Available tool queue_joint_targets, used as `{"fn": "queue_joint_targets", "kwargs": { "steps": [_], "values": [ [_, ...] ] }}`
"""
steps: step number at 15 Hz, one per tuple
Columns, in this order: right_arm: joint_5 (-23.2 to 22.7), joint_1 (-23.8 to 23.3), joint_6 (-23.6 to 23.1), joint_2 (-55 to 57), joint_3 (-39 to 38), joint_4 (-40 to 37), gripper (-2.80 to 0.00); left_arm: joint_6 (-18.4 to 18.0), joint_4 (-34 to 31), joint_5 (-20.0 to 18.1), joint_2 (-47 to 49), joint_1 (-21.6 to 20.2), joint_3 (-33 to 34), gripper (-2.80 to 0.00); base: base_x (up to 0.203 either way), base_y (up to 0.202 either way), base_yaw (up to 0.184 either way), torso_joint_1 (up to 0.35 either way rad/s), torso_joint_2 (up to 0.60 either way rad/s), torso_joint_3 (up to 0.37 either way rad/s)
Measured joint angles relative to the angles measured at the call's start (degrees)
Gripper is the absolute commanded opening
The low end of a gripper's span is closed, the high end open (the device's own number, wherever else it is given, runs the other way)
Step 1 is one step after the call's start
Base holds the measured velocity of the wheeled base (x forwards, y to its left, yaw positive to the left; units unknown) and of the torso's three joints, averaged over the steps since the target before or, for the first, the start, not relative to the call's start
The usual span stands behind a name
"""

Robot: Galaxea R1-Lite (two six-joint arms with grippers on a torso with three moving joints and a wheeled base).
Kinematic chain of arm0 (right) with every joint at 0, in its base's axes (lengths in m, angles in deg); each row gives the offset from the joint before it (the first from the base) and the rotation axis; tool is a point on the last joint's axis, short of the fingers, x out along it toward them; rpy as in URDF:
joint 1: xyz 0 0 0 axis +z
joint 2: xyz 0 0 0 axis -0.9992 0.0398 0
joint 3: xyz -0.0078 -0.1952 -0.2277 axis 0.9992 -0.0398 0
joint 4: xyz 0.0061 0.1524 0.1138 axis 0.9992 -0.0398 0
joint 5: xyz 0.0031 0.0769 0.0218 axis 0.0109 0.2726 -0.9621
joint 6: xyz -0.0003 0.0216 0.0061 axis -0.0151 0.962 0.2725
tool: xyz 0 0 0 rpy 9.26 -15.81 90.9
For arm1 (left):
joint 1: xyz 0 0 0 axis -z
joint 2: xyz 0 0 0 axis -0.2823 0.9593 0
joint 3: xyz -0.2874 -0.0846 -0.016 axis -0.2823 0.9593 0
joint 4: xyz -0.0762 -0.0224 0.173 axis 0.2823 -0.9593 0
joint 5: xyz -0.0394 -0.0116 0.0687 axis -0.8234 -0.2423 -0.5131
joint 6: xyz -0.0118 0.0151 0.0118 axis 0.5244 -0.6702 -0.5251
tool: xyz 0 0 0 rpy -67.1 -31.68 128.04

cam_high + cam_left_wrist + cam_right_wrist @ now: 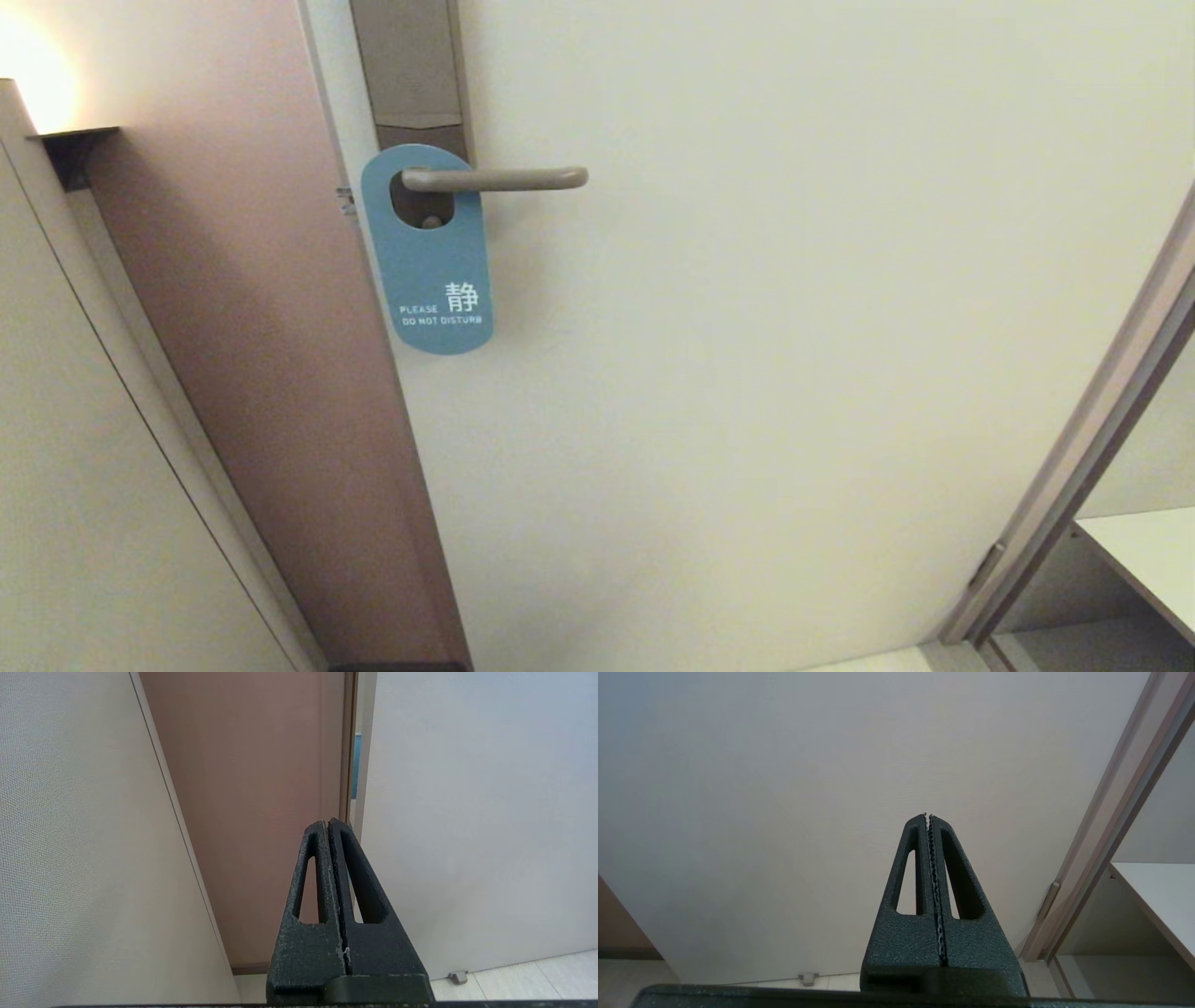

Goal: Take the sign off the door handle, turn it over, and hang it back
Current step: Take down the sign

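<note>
I see the sign point(428, 250) hanging blue face out in the upper left of the head view, its oval hole threaded over the door handle point(495, 177) near the backplate. Both the left gripper point(328, 822) and right gripper point(927, 815) sit clenched on nothing, out of the head view. I'd open 1 gripper, pinch the sign's lower edge, and slide it along the lever toward its rounded end without bending it.

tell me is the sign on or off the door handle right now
On. The sign hangs from the door handle, the lever passing through its oval hole, blue "do not disturb" face outward.
</note>
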Motion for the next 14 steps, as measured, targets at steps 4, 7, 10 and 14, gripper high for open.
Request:
{"fn": "queue_joint_targets", "kwargs": {
  "steps": [4, 7, 10, 14],
  "values": [
    [0.0, 0.0, 0.0, 0.0, 0.0, 0.0, -2.80, 0.0, 0.0, 0.0, 0.0, 0.0, 0.0, -2.80, 0.000, 0.000, 0.000, 0.000, 0.00, 0.000],
    [0.0, 0.0, 0.0, 0.0, 0.0, 0.0, -2.80, 0.0, 0.0, 0.0, 0.0, 0.0, 0.0, -2.80, 0.000, 0.000, 0.000, 0.000, 0.00, 0.000],
    [0.0, 0.0, 0.0, 0.0, 0.0, 0.0, -2.80, 0.0, 0.0, 0.0, 0.0, 0.0, 0.0, -2.80, 0.000, 0.000, 0.000, 0.000, 0.00, 0.000],
    [0.0, 0.0, 0.0, 0.0, 0.0, 0.0, -2.80, 0.0, 0.0, 0.0, 0.0, 0.0, 0.0, -2.80, 0.000, 0.000, 0.000, 0.000, 0.00, 0.000]
  ]
}}
